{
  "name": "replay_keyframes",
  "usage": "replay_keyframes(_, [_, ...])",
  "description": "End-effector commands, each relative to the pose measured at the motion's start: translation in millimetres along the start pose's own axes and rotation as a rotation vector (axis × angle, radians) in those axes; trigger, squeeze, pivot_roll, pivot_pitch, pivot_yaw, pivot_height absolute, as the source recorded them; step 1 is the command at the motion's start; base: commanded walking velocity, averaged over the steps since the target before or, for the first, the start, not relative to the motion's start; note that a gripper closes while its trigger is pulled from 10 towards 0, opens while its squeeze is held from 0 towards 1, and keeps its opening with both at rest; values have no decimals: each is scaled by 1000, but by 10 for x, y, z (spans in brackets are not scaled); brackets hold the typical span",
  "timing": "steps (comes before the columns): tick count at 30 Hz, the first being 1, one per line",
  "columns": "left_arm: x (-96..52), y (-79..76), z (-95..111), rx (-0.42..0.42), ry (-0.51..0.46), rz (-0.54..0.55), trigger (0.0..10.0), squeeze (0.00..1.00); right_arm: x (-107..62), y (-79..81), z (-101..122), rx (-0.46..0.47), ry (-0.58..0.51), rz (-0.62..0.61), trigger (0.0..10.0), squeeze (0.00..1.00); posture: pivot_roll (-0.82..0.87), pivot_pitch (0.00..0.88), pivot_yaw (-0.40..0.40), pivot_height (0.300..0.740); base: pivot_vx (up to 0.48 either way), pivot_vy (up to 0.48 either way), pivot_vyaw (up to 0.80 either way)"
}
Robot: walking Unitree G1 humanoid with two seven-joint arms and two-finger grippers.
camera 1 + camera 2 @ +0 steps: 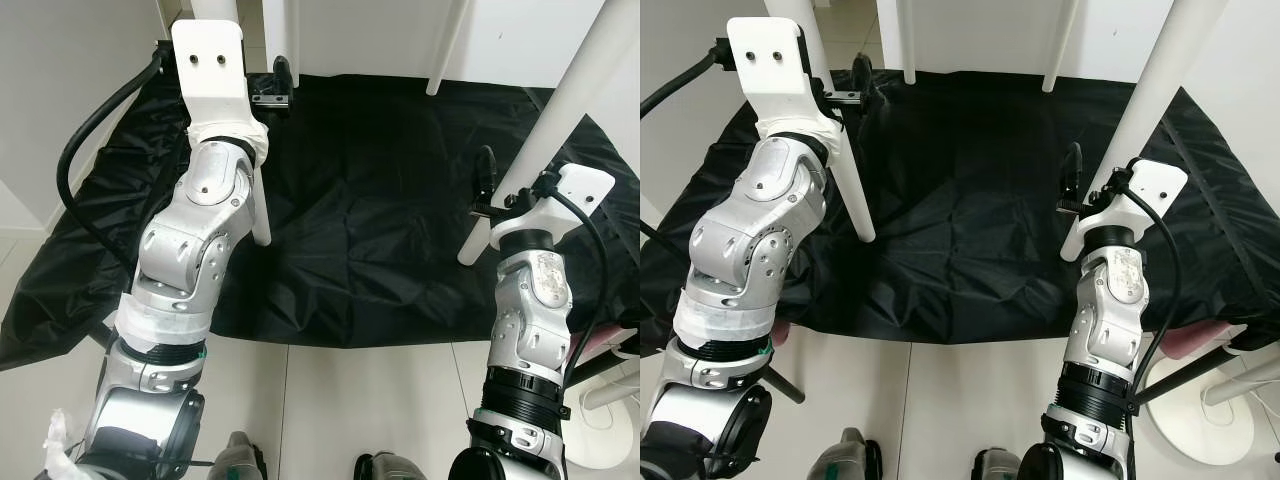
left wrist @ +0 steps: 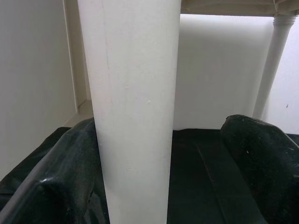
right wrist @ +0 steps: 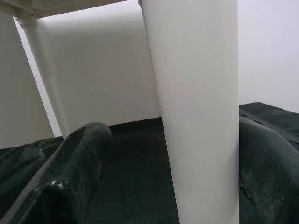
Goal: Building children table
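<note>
The white children's table [image 1: 1160, 60] stands upright on a black sheet [image 1: 970, 200] spread over the pale floor [image 1: 940, 400], its four legs planted on the cloth and its underside showing at the top of the wrist views. The near left leg [image 1: 845, 190] sits between the fingers of the left gripper [image 2: 159, 177]; one finger [image 2: 70, 172] presses the leg while the other stands off, so the jaws are part-open, not clamped. The right gripper [image 3: 163, 177] straddles the near right leg [image 1: 1140, 110] the same way, one finger [image 3: 266, 168] against it. The risk I judge greatest: the sheet looks slick and wrinkled, so any uneven push could slide the feet. A one-sided contact could also twist a leg loose in its socket.
</note>
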State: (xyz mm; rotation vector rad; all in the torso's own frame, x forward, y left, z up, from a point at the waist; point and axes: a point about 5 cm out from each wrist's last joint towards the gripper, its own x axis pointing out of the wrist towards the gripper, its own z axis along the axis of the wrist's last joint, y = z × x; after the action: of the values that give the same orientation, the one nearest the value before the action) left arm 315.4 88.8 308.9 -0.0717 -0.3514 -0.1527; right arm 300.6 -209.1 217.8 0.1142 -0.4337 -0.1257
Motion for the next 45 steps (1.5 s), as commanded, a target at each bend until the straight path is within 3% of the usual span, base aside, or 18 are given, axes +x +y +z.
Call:
replay_keyframes(1, [1,-194,54,8,-15,-271,10000,0,17,80,-11,14,3,35,10000,1000,24,122,54,740,0,0,0])
replay_keyframes(36, [1,-194,54,8,-15,-271,10000,0,17,80,-11,14,3,35,10000,1000,24,122,54,740,0,0,0])
replay_keyframes(37, [-37,-164,38,10,-20,-264,10000,0,-2,81,-9,7,3,36,10000,0,24,0,0,740,0,0,0])
replay_keyframes(39, [-380,6,-146,94,-17,-154,10000,0,-154,109,-132,-18,51,73,10000,0,48,0,0,740,0,0,0])
replay_keyframes(40, [-380,6,-146,94,-17,-154,10000,0,-154,109,-132,-18,51,73,10000,0,48,0,0,740,0,0,0])
replay_keyframes(42, [-530,55,-214,132,-12,-115,10000,0,-219,126,-189,-25,75,91,10000,0,49,0,0,740,0,0,0])
replay_keyframes(45, [-528,55,-216,133,-12,-115,10000,0,-220,129,-192,-25,77,92,10000,0,49,0,0,740,0,0,0])
